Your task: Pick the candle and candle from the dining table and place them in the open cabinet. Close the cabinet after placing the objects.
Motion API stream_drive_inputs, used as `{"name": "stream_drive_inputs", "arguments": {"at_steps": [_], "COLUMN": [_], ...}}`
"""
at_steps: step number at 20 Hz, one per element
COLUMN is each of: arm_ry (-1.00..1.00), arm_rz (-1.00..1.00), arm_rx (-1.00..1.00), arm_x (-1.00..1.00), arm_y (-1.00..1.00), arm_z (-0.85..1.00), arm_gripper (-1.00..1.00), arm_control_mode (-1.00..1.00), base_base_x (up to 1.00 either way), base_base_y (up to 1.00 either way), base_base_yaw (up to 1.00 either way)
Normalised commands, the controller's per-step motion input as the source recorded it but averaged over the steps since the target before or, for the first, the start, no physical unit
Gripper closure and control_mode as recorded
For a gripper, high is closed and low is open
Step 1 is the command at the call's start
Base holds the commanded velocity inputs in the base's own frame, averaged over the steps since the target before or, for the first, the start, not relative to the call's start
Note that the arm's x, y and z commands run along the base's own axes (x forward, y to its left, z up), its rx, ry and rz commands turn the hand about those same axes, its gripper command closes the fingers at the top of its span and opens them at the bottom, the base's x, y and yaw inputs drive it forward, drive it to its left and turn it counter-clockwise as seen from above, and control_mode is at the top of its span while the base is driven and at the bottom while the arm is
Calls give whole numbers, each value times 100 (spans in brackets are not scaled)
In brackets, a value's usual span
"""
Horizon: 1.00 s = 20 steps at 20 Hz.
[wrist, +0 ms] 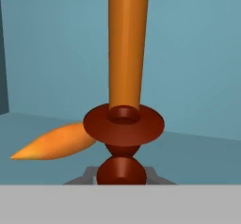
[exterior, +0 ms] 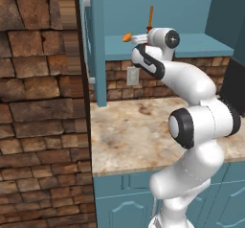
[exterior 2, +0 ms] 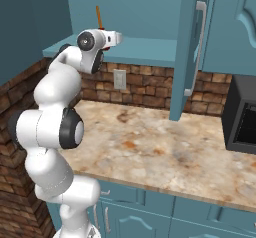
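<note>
From the left base view, you see the arm stretched up into the open teal cabinet point(exterior: 158, 11), with the gripper point(exterior: 138, 39) reaching just over the front edge of the teal shelf point(exterior: 201, 44); the tall orange taper candle point(exterior: 151, 16) rises upright right behind the wrist, and a small orange oval lump point(exterior: 127, 37) sits back from the shelf's front edge just beside the hand. The marbled countertop point(exterior: 134, 131) below is well apart from all this. From the right base view, you get the same reach from the other side: the taper point(exterior 2: 98, 16) stands above the hand, over the shelf, and the open cabinet door point(exterior 2: 190, 47) with its silver bar handle point(exterior 2: 195, 47) hangs to the right, well clear of the arm. In the hand view, the jaws are clamped on the dark red-brown stand point(wrist: 123, 138) low on its stem, the taper runs straight up out of the cup, and the orange lump point(wrist: 54, 145) pokes out just beside the stand, possibly touching it. You appear to be at the placing step, so ease the stand down until its foot sits flat on the shelf before you let go, keep the taper vertical, and steer slightly away from the lump so the stand does not settle on it and tip. Back straight out afterwards.
</note>
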Motion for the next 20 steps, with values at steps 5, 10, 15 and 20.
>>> {"name": "stream_drive_inputs", "arguments": {"at_steps": [5, 10, 15, 20], "arm_ry": [0, 0, 0, -5], "arm_rz": [0, 0, 0, 0], "arm_rx": [6, 6, 3, 0], "arm_x": [2, 0, 0, -5], "arm_y": [0, 0, 0, 0], "arm_z": [-16, -12, -11, -14], "arm_gripper": [100, 100, 100, 100], "arm_control_mode": [-100, -100, -100, -100], "base_base_x": [0, 0, 0, 0], "base_base_y": [0, 0, 0, 0], "base_base_yaw": [0, 0, 0, 0]}}
